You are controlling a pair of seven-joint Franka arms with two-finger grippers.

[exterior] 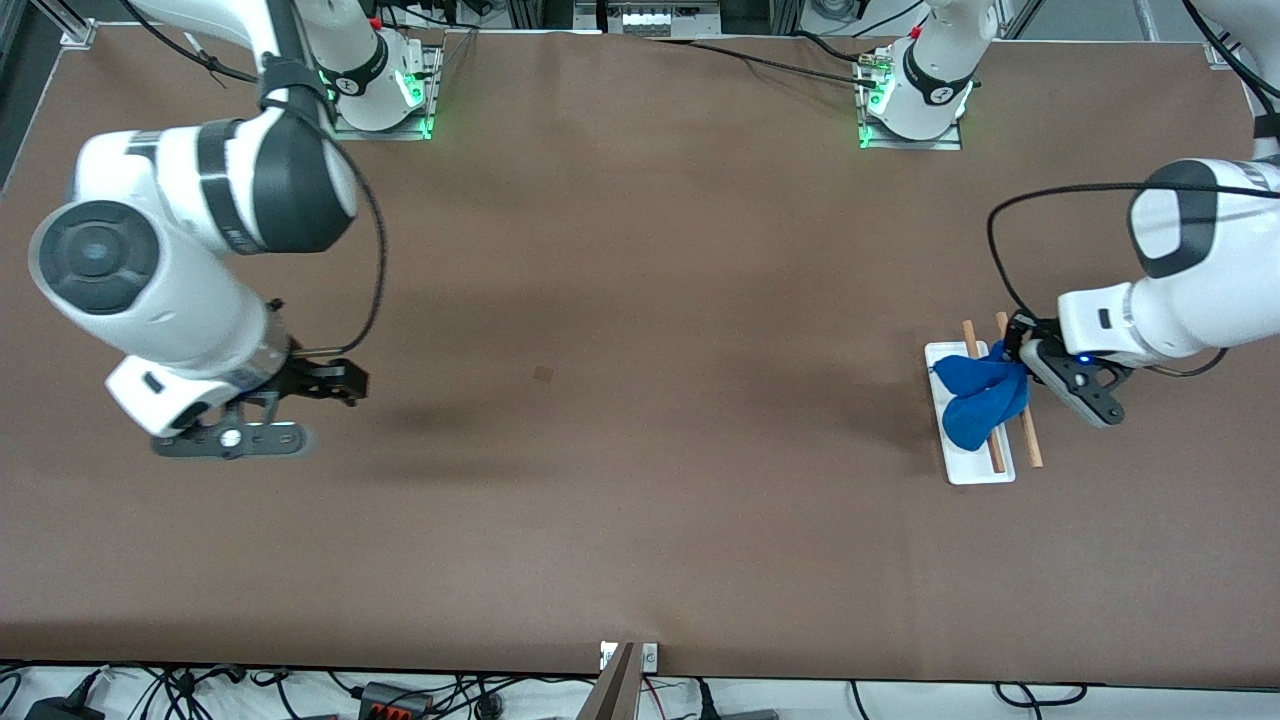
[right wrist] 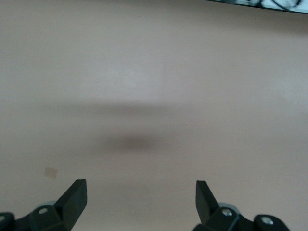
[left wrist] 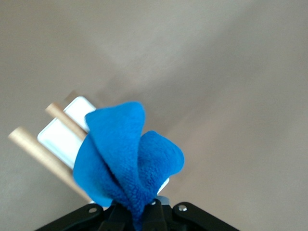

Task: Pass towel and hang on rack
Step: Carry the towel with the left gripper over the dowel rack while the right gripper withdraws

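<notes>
Blue towel hangs bunched over the rack's 2 wooden rods, pinched at its 3 o'clock corner by the left gripper. Released bunched, it could slide off. Right gripper moves spread wide above bare table.

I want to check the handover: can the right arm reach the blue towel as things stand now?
Probably not: the right gripper is open at the right arm's end of the table, while the left gripper grips the towel over the rack.
</notes>
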